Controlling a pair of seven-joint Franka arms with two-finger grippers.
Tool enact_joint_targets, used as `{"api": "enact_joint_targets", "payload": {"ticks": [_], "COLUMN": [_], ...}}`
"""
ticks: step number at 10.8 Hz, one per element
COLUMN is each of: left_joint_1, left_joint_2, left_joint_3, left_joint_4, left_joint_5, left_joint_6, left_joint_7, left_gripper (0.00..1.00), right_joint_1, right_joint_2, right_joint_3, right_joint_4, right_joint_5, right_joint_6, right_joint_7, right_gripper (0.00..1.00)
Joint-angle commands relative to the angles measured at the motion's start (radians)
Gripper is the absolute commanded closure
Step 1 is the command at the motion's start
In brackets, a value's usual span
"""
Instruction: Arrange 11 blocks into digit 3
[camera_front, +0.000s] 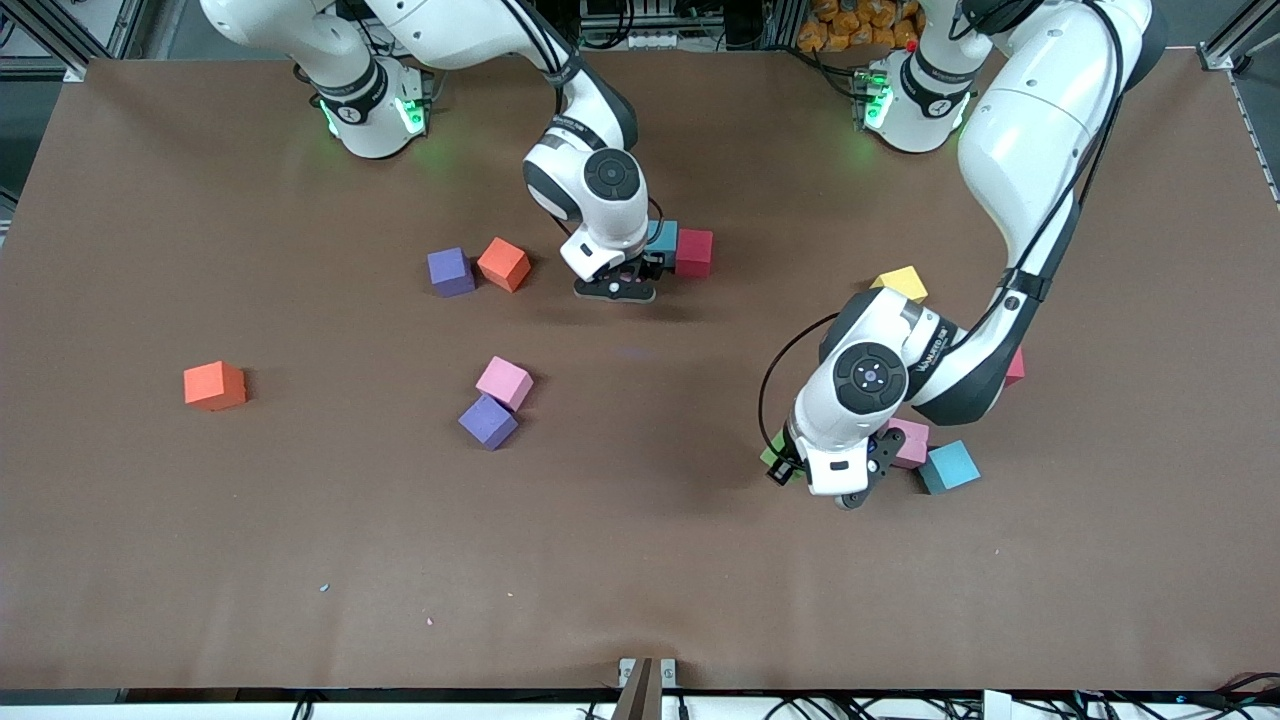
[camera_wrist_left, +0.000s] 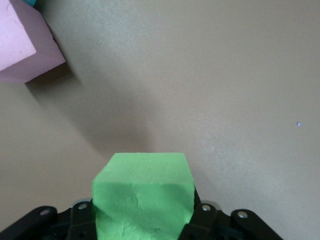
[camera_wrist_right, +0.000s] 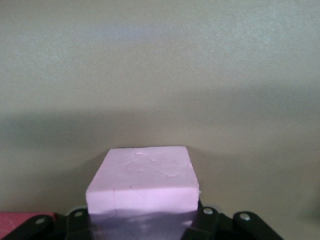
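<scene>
From above, the left gripper (camera_front: 790, 470) hangs low near the left arm's end of the bench (camera_front: 640, 560), and only a sliver of green block (camera_front: 772, 455) peeks out beside it. The left wrist view settles it: the fingers are clenched on that green block (camera_wrist_left: 142, 200), with a pink block (camera_wrist_left: 22, 42) lying on the bench close by. The front view shows that pink block (camera_front: 912, 442) touching a light blue block (camera_front: 948, 467), with a yellow block (camera_front: 900, 283) farther from the camera.

The right gripper (camera_front: 625, 283) sits mid-bench just beside a blue block (camera_front: 664, 238) and a red block (camera_front: 694, 252). Its load is hidden from above; the right wrist view shows its fingers grasping a pale pink block (camera_wrist_right: 142, 182), a red corner (camera_wrist_right: 20, 222) at the edge.

Loose toward the right arm's end: purple (camera_front: 450, 271), orange (camera_front: 503, 264), pink (camera_front: 504, 382), purple (camera_front: 488, 421), and a lone orange (camera_front: 214, 385). The lettering on the arms is too small to read
</scene>
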Motion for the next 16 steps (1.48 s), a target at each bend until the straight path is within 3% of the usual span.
{"api": "enact_joint_targets", "payload": {"ticks": [1,6,8,16], "left_joint_1": [-0.01,-0.019,-0.019,0.019], "left_joint_2": [-0.031,-0.029,-0.031,-0.032], "left_joint_3": [0.001,-0.001,-0.001,0.004], "left_joint_4": [-0.014,-0.016,-0.016,-0.016], "left_joint_5": [-0.024,-0.023,-0.023,-0.065], "left_joint_6": [-0.021,-0.021,-0.044,-0.084], "left_joint_7": [-0.043,-0.071,-0.086,-0.198], "left_gripper": [0.93,0.93,0.93,0.92], "right_joint_1": [-0.008,-0.008,-0.008,-0.026], "right_joint_2": [-0.021,-0.021,-0.021,-0.111], "right_joint_3": [0.007,0.007,0.006,0.003], "right_joint_4": [-0.032,-0.032,-0.032,-0.028], "right_joint_5": [-0.015,-0.015,-0.016,-0.015], "right_joint_6": [-0.003,0.006,0.006,-0.02], "right_joint_7": [0.025,0.025,0.025,-0.036], "right_gripper": [0.76,0.25,0.12,0.03]}}
